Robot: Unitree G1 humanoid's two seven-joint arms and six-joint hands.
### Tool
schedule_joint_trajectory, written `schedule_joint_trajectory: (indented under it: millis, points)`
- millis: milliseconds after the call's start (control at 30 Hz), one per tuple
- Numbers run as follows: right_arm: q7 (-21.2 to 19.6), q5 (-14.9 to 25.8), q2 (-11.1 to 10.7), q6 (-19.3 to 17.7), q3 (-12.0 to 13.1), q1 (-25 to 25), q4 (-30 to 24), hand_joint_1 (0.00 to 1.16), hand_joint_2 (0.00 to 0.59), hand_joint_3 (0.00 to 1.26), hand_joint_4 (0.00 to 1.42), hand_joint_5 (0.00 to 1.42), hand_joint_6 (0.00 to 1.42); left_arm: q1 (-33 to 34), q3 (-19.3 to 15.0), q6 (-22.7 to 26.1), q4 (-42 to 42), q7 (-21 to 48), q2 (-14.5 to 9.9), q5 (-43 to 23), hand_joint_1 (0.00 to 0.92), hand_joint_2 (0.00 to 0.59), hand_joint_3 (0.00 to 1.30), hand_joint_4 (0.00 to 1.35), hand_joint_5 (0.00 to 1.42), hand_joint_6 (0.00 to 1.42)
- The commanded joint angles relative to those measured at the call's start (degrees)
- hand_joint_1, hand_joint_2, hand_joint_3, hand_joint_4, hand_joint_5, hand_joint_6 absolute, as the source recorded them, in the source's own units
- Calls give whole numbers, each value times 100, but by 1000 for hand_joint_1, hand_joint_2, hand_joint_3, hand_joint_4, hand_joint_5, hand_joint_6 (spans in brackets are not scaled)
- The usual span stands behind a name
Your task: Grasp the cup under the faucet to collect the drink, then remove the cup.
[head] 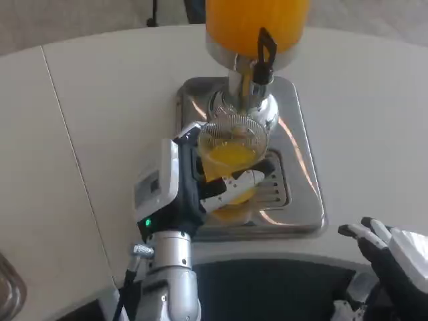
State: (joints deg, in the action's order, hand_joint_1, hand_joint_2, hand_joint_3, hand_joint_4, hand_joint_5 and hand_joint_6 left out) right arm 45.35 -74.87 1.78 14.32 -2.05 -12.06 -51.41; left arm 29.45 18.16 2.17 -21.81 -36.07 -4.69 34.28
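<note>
A clear plastic cup (231,145) holding orange juice sits under the faucet (256,67) of the juice dispenser (257,23). My left hand (200,180) grips the cup from its left side, fingers wrapped around the lower part above the drip grate (275,187). The black tap lever (267,48) stands above the spout. My right hand (391,251) hovers low at the right near the table's front edge, fingers apart and holding nothing.
The dispenser stands on a shiny steel base tray (304,134) in the middle of the white table (100,120). A rounded metal tray (10,287) sits at the lower left corner. Bare tabletop lies to both sides of the tray.
</note>
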Motion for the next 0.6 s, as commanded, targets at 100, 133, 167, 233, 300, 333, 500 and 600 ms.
schedule_joint_trajectory:
  millis: [100, 133, 167, 233, 300, 333, 500, 600]
  points:
    - [-201, -76, 47, 43, -131, 81, 132, 764, 481, 124, 0, 0, 0, -239, -275, -365, 635, 239, -354, -13, 570, 37, 953, 1142, 1363, 1424]
    - [-225, -80, 53, 49, -151, 86, 148, 763, 481, 124, 0, 0, 0, -274, -320, -401, 714, 291, -399, -37, 571, 36, 953, 1142, 1363, 1424]
    - [-251, -90, 61, 52, -176, 94, 164, 762, 481, 124, 0, 0, 0, -299, -355, -425, 769, 333, -425, -49, 571, 35, 953, 1142, 1363, 1424]
    - [-295, -110, 82, 61, -219, 116, 192, 761, 481, 121, 0, 0, 0, -357, -447, -491, 909, 432, -501, -90, 572, 33, 953, 1142, 1363, 1424]
    - [-343, -156, 118, 63, -283, 143, 227, 758, 480, 119, 0, 0, 0, -416, -527, -550, 1044, 531, -582, -128, 572, 32, 952, 1142, 1363, 1424]
    - [-359, -181, 135, 68, -315, 156, 243, 756, 479, 118, 0, 0, 0, -461, -569, -592, 1130, 593, -644, -137, 572, 31, 952, 1142, 1363, 1424]
    - [-423, -325, 214, 66, -480, 224, 281, 750, 474, 116, 0, 0, 0, -652, -777, -708, 1398, 847, -848, -211, 573, 30, 952, 1142, 1363, 1424]
    - [-411, -409, 224, 75, -543, 274, 272, 747, 472, 116, 0, 0, 0, -799, -924, -791, 1615, 1029, -998, -281, 574, 28, 952, 1143, 1363, 1424]
